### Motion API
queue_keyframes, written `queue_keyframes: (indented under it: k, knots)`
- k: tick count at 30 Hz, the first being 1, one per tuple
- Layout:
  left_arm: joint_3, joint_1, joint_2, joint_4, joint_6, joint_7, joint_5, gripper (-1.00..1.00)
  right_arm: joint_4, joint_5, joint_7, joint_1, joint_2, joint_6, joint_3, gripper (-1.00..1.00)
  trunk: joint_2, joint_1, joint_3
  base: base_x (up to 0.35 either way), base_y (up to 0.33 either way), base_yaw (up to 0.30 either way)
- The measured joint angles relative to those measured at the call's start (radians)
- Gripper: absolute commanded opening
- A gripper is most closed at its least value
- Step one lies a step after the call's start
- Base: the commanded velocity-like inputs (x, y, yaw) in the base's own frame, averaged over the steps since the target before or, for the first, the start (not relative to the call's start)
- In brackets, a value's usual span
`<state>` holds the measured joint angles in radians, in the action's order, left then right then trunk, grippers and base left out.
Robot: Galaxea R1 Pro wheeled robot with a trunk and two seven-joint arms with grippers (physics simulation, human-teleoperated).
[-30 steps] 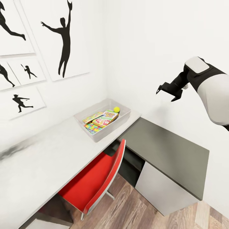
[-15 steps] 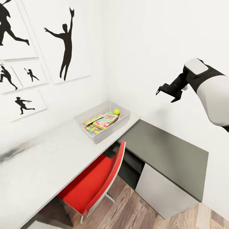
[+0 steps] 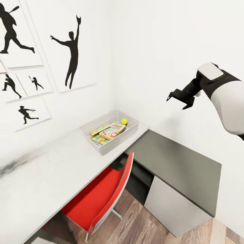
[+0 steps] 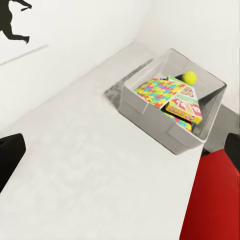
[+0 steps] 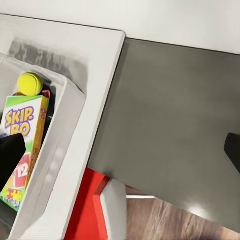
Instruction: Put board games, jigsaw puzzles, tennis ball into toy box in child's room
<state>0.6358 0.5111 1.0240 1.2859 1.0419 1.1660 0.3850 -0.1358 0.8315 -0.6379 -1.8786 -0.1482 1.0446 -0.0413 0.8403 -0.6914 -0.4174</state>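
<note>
The light-grey toy box stands on the table in the corner. Inside it lie the tennis ball, the Skip-Bo board game and a jigsaw puzzle. A further colourful flat piece pokes out beneath them; I cannot tell what it is. My right gripper hangs open and empty, high above the dark-grey desk section. In the left wrist view my left gripper is open above the bare tabletop, short of the toy box, ball, jigsaw and Skip-Bo.
A red chair is tucked under the table in front of the toy box. White walls close the corner, with black silhouette posters on the left one. Wooden floor lies below. The right wrist view shows the ball and Skip-Bo.
The whole head picture has shifted slightly, so the camera has moved. The toy box contents lie as before and my right arm keeps its raised pose.
</note>
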Motion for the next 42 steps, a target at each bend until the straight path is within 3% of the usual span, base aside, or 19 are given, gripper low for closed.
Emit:
queue_keyframes:
  k: [1, 5, 9, 11, 13, 16, 19, 22, 26, 31, 42]
  knots:
    - [0.0, 0.0, -0.007, 0.0, 0.0, 0.0, 0.0, 1.0, 0.0, 0.0, 0.005, 0.0, 0.0, 0.0, 0.0, 1.0, 0.0, 0.0, 0.002, 0.0, 0.0, 0.0]
    - [0.0, -0.004, -0.094, 0.0, 0.0, 0.001, -0.003, 1.0, 0.001, -0.001, 0.059, 0.0, 0.0, 0.0, 0.0, 1.0, 0.0, 0.0, 0.008, 0.0, 0.0, 0.0]
    - [0.0, -0.008, -0.21, -0.004, 0.0, -0.003, -0.015, 1.0, 0.005, -0.002, 0.083, 0.001, -0.001, 0.0, 0.0, 1.0, 0.0, 0.0, 0.015, 0.0, 0.0, 0.0]
    - [0.0, -0.009, -0.258, -0.007, -0.002, -0.004, -0.047, 1.0, 0.004, -0.003, 0.087, 0.01, 0.001, 0.0, 0.001, 1.0, 0.0, 0.0, 0.018, 0.0, 0.0, 0.0]
    - [0.001, -0.014, -0.316, -0.01, -0.004, -0.004, -0.12, 1.0, 0.001, -0.004, 0.089, 0.035, -0.001, 0.0, 0.0, 1.0, 0.0, 0.0, 0.022, 0.0, 0.0, 0.0]
    - [0.01, -0.017, -0.38, -0.011, -0.008, -0.002, -0.206, 1.0, 0.0, -0.003, 0.091, 0.062, -0.004, 0.0, -0.001, 1.0, 0.0, 0.0, 0.027, 0.0, 0.0, -0.001]
    - [0.029, -0.02, -0.405, -0.011, -0.013, 0.0, -0.245, 1.0, -0.001, -0.004, 0.093, 0.071, -0.016, 0.0, -0.002, 1.0, 0.0, 0.0, 0.032, 0.0, 0.0, -0.037]
    - [0.107, -0.024, -0.408, -0.004, -0.011, 0.006, -0.256, 1.0, -0.001, -0.004, 0.115, 0.075, -0.048, 0.0, -0.001, 1.0, 0.0, 0.0, 0.037, 0.0, 0.0, -0.059]
    - [0.186, -0.037, -0.413, 0.004, -0.011, 0.025, -0.262, 1.0, -0.002, -0.003, 0.15, 0.076, -0.064, 0.0, -0.002, 1.0, 0.0, 0.0, 0.043, 0.0, 0.0, -0.068]
    - [0.205, -0.041, -0.417, 0.007, -0.011, 0.032, -0.263, 1.0, -0.002, -0.007, 0.163, 0.077, -0.069, 0.0, -0.001, 1.0, 0.0, 0.0, 0.052, 0.0, 0.0, -0.076]
    - [0.21, -0.043, -0.42, 0.006, -0.015, 0.033, -0.264, 1.0, -0.001, -0.016, 0.164, 0.079, -0.069, 0.0, 0.001, 1.0, 0.0, 0.0, 0.07, -0.002, 0.0, -0.09]
